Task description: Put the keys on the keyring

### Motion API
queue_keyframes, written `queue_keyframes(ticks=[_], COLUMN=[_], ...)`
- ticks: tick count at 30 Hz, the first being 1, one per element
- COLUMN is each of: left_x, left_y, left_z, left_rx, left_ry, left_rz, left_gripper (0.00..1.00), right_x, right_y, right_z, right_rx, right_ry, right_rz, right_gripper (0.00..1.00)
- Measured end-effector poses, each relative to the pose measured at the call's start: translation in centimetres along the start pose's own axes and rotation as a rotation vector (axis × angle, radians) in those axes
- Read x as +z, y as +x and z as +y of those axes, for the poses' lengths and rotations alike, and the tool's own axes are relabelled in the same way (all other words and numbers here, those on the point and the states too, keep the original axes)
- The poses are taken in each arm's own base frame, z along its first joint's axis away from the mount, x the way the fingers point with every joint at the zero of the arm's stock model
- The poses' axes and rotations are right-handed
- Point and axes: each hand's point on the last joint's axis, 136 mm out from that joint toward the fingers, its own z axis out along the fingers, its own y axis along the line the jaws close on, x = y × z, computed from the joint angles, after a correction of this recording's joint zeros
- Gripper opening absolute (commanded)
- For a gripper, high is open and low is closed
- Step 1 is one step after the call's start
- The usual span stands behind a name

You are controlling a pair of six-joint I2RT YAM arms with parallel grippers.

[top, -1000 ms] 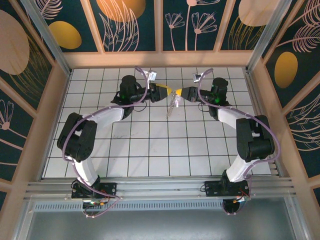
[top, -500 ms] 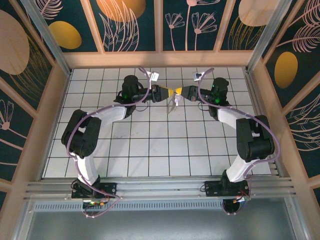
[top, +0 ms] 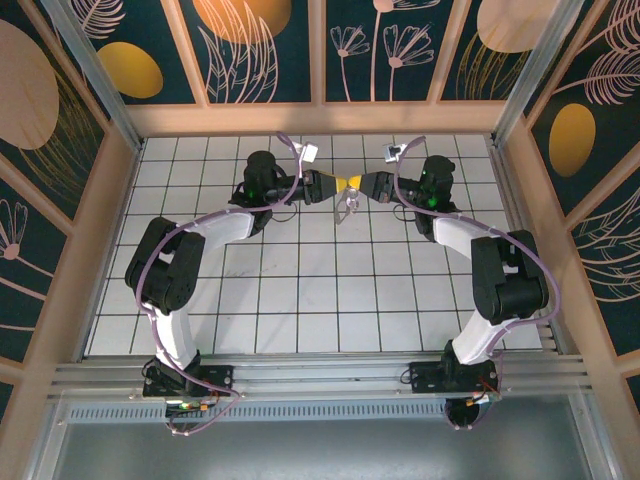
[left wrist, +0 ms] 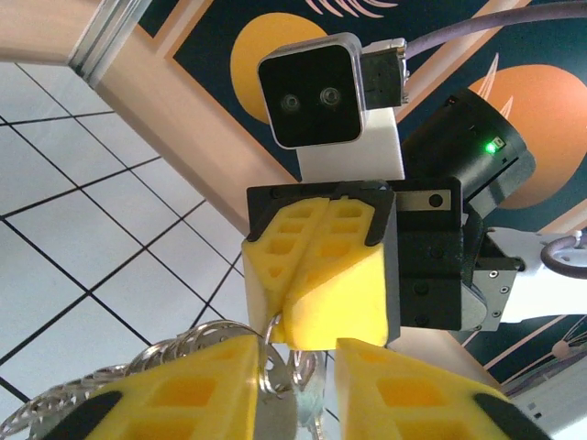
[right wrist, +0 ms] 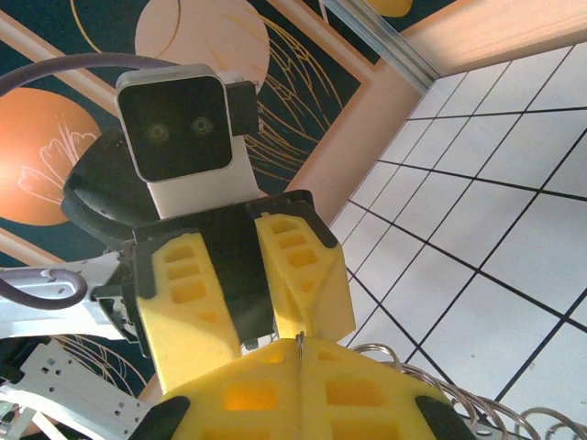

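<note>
1. Over the last second the left gripper (top: 338, 184) had been carried in toward the right gripper (top: 359, 185), so that the yellow tips were brought nose to nose above the far middle of the table (top: 300, 300).
2. The left jaws had been narrowed during that approach. In the left wrist view its fingers (left wrist: 174, 394) were seen parted, with silvery metal lying in the gap. Whether that metal was actually clamped could not be told.
3. The right gripper had been kept fully closed. A thin strand of the keyring (right wrist: 301, 338) was seen standing out of the seam between its pads, so the ring was judged to be pinched there.
4. In the top view the keyring (top: 346, 206) was found in the air, hanging just below the meeting tips and clear of the tiles. It hung shorter than a second before.
5. None of the keys could be picked out with certainty. The closing-in was judged to be the left gripper's move to take over the ring, and it was not yet shown as done.
</note>
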Motion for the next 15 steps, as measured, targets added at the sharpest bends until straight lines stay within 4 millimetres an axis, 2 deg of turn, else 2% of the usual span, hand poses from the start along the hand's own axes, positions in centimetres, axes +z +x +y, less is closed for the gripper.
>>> queue_keyframes(ticks=[8, 15], left_x=[0.2, 0.3], left_y=[0.5, 0.9], left_z=[0.6, 1.1], left_rx=[-0.012, -0.031], left_ry=[0.001, -0.004], left_rz=[0.008, 0.015], left_gripper=[0.23, 0.11], right_x=[0.2, 0.4], right_y=[0.3, 0.5], right_z=[-0.6, -0.8], right_rx=[0.019, 0.024], right_ry=[0.002, 0.002], right_rz=[0.007, 0.011], right_gripper=[0.00, 0.00])
